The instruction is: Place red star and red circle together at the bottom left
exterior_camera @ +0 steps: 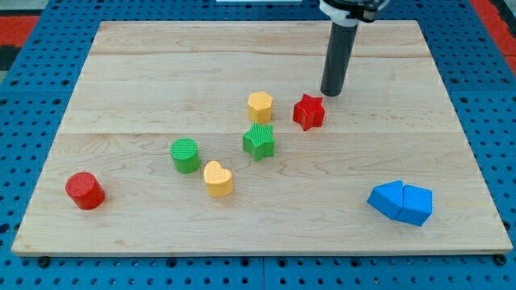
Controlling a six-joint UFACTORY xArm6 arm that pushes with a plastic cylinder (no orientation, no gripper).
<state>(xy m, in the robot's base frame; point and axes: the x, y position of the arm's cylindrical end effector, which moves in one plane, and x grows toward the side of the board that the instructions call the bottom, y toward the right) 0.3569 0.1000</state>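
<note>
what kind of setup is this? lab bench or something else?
Most likely a robotics lab tabletop rig. A pale wooden board sits on a blue perforated mounting plate, small coloured blocks like the red star and red circle are scattered on it, and my tip rests just above-right of the star.

Red is seen on the star (308, 112) and cylinder (85, 191), green on a star (259, 141) and cylinder (185, 155), yellow on a hexagon (260, 106) and heart (218, 179), blue on two blocks (401, 202); the tabletop (161, 72) is pale wood.

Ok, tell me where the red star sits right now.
The red star sits right of centre in the view's upper half, just below-left of my tip, with the yellow hexagon to its left.
</note>
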